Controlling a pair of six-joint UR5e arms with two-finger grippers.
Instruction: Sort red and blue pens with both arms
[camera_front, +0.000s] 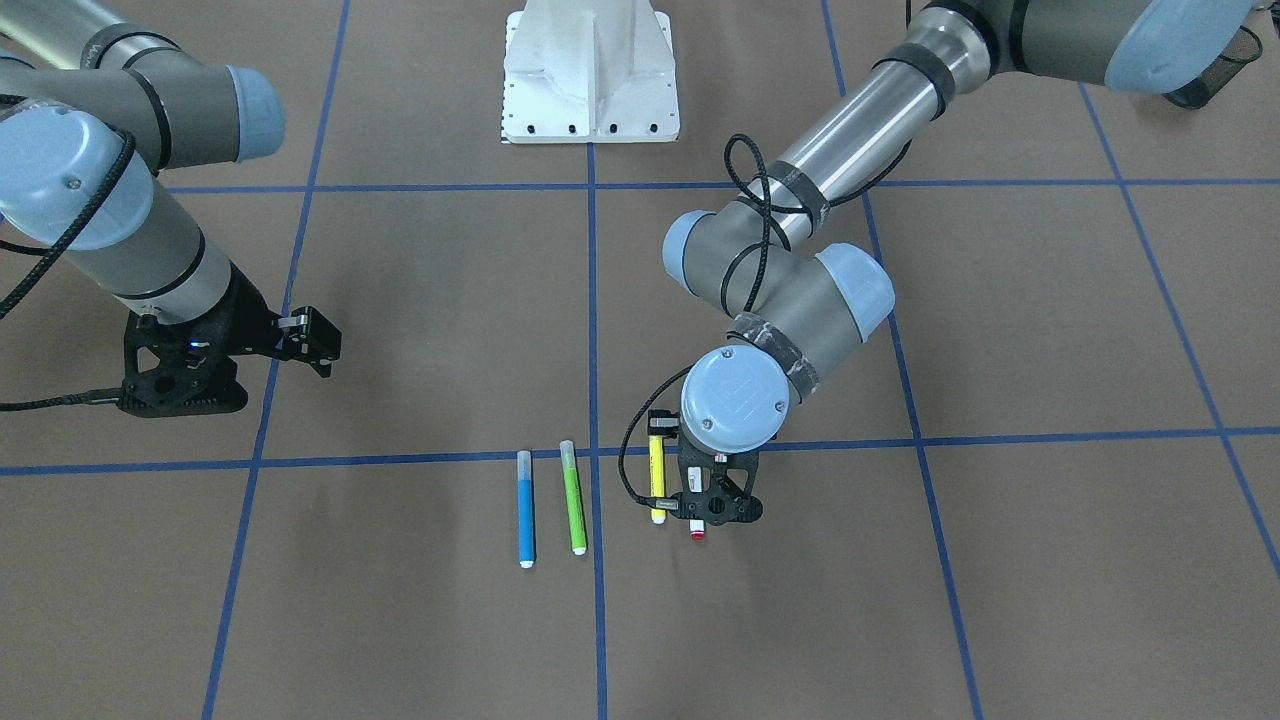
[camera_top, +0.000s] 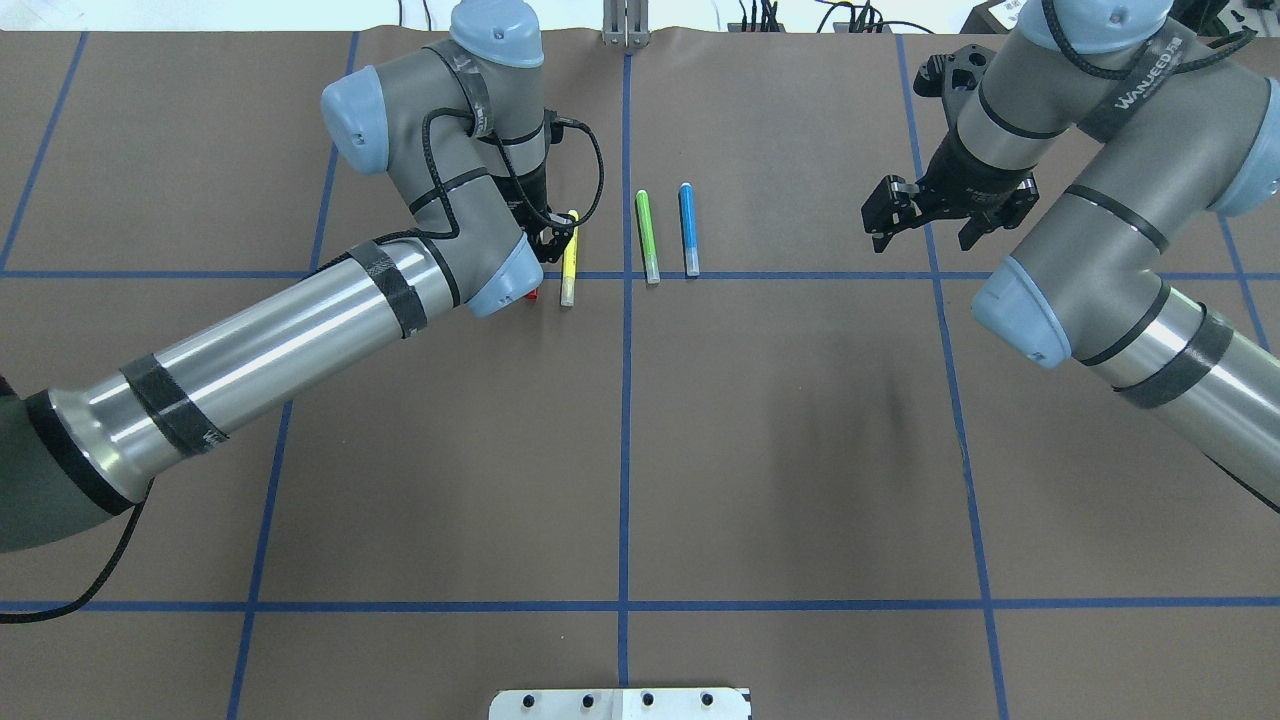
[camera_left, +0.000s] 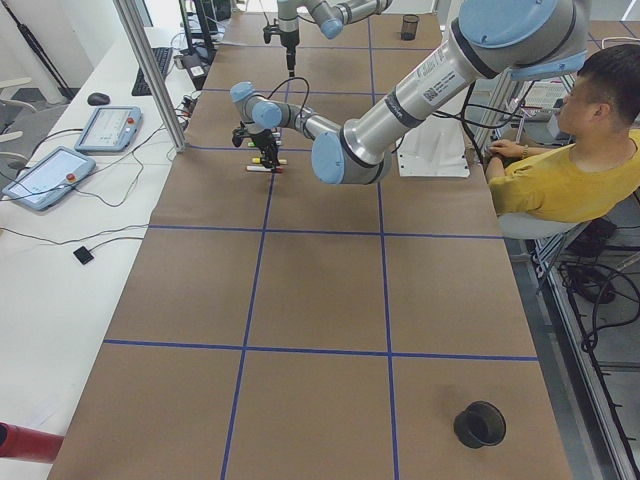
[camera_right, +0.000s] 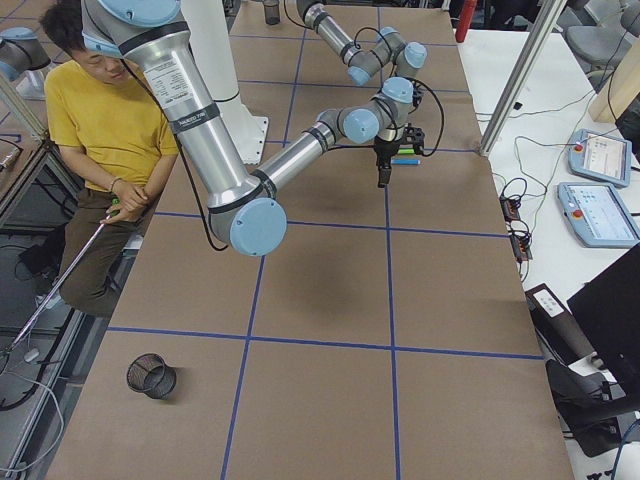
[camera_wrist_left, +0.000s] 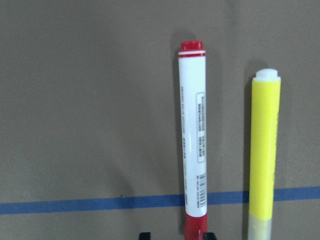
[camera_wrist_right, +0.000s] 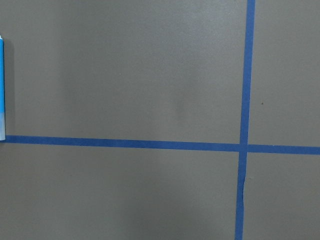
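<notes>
The red pen (camera_wrist_left: 192, 140), white-barrelled with a red cap, lies flat on the brown table right beside a yellow marker (camera_wrist_left: 264, 150). My left gripper (camera_front: 712, 510) is lowered over it. It is open, with a fingertip on each side of the red cap and a gap still showing. From under the gripper only the pen's red end (camera_front: 697, 533) sticks out. The blue pen (camera_top: 688, 230) lies further over, next to a green marker (camera_top: 647, 236). My right gripper (camera_top: 925, 225) hovers open and empty well off to the side of the blue pen (camera_wrist_right: 1, 90).
Blue tape lines grid the table. The robot's white base (camera_front: 590, 80) stands at the table's edge. A black mesh cup (camera_right: 150, 375) and a black cup (camera_left: 480, 425) sit at opposite table ends. A seated person (camera_left: 560, 170) is beside the table.
</notes>
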